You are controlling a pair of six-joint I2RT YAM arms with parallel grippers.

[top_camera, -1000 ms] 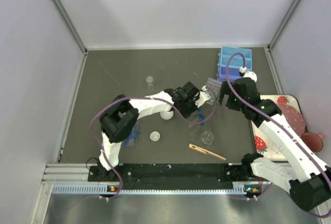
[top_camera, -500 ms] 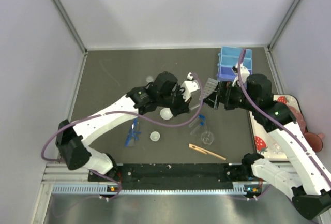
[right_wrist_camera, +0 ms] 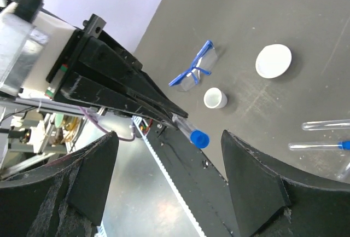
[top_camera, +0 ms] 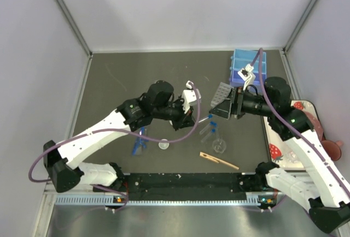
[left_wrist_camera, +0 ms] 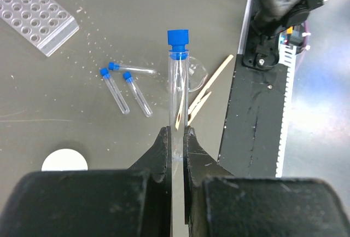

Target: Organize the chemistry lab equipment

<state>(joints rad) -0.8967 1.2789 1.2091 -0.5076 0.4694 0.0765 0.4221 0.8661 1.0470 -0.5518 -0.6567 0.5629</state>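
Note:
My left gripper (top_camera: 192, 119) is shut on the lower end of a clear tube with a blue cap (left_wrist_camera: 178, 67) and holds it above the table, cap pointing away. My right gripper (top_camera: 228, 106) is open and empty, facing the left gripper; in the right wrist view the tube's cap (right_wrist_camera: 199, 138) shows between its fingers (right_wrist_camera: 257, 185). Three more blue-capped tubes (left_wrist_camera: 131, 92) lie on the table (top_camera: 115, 84). The clear tube rack (top_camera: 221, 95) lies beside my right gripper and shows in the left wrist view (left_wrist_camera: 35, 15).
A small beaker (top_camera: 219, 146) and a wooden clip (top_camera: 219, 160) lie near the front. A white dish (right_wrist_camera: 273, 61), a small cup (top_camera: 163, 144) and a blue-and-clear plastic piece (top_camera: 139, 141) lie left. A blue box (top_camera: 248, 64) and the strawberry tray (top_camera: 290, 138) stand right.
My left arm has swung out to the left and its gripper has drawn back from the rack with the tube. My right gripper has turned to face it.

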